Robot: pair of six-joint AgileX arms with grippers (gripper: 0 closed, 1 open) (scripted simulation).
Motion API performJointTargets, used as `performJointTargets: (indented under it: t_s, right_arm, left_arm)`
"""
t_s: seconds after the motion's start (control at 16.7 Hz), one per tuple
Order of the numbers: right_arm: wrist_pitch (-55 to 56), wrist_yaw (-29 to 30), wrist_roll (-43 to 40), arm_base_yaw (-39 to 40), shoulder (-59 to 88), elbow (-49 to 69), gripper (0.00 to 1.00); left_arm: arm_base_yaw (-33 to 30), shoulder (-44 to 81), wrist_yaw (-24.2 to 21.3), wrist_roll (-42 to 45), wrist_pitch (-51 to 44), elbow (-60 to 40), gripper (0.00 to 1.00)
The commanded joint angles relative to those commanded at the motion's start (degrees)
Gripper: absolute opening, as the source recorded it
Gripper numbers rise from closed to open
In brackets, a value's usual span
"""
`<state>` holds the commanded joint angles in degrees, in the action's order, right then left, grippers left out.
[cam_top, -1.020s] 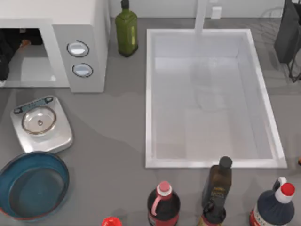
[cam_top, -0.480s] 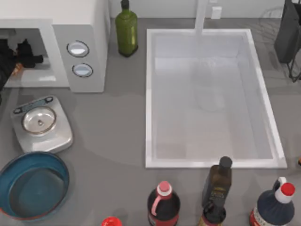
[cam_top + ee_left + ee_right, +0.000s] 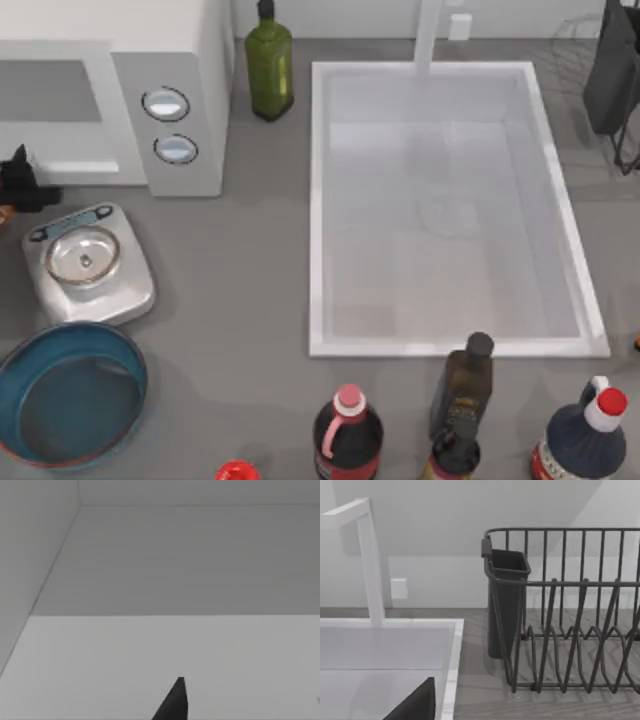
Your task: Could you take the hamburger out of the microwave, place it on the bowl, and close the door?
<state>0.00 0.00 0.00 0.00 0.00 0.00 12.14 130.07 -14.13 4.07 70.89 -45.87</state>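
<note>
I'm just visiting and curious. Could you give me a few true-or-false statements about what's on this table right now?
1. The wide dark teal-blue bowl is empty. True.
2. The small silver kitchen scale sits between the large white microwave and the bowl. True.
3. The green glass bottle stands inside the white sink. False: it stands on the table, between microwave and sink.
4. The left gripper is over the sink. False: it is at the table's left edge, before the microwave.

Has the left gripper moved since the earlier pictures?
Yes. The left gripper has come out of the microwave cavity and now sits at the table's left edge, just above the kitchen scale.
</note>
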Motion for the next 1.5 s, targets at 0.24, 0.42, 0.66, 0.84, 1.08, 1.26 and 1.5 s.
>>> performJointTargets:
  t_s: [0.24, 0.42, 0.66, 0.84, 1.08, 1.26, 1.5]
  right_arm:
    - [0.00, 0.00, 0.00, 0.00, 0.00, 0.00, 1.00]
    - [0.00, 0.00, 0.00, 0.00, 0.00, 0.00, 1.00]
    - [0.00, 0.00, 0.00, 0.00, 0.00, 0.00, 1.00]
    - [0.00, 0.00, 0.00, 0.00, 0.00, 0.00, 1.00]
    - [0.00, 0.00, 0.00, 0.00, 0.00, 0.00, 1.00]
    - [0.00, 0.00, 0.00, 0.00, 0.00, 0.00, 1.00]
    - [0.00, 0.00, 0.00, 0.00, 0.00, 0.00, 1.00]
  left_arm:
    - [0.39, -0.18, -0.45, 0.26, 1.56, 2.36, 0.00]
    - [0.08, 0.11, -0.33, 0.35, 1.41, 2.19, 0.00]
    - [2.09, -3.44, -0.46, 1.63, -1.25, 1.60, 0.00]
    - [4.89, -8.65, -0.60, 3.25, -6.54, 1.41, 0.00]
    - [4.90, -16.09, -0.49, 3.27, -14.76, 1.38, 0.00]
    - [2.14, -20.54, -0.23, 1.67, -19.75, 1.26, 0.00]
    - [0.14, -22.46, -0.04, 0.45, -22.18, 1.19, 0.00]
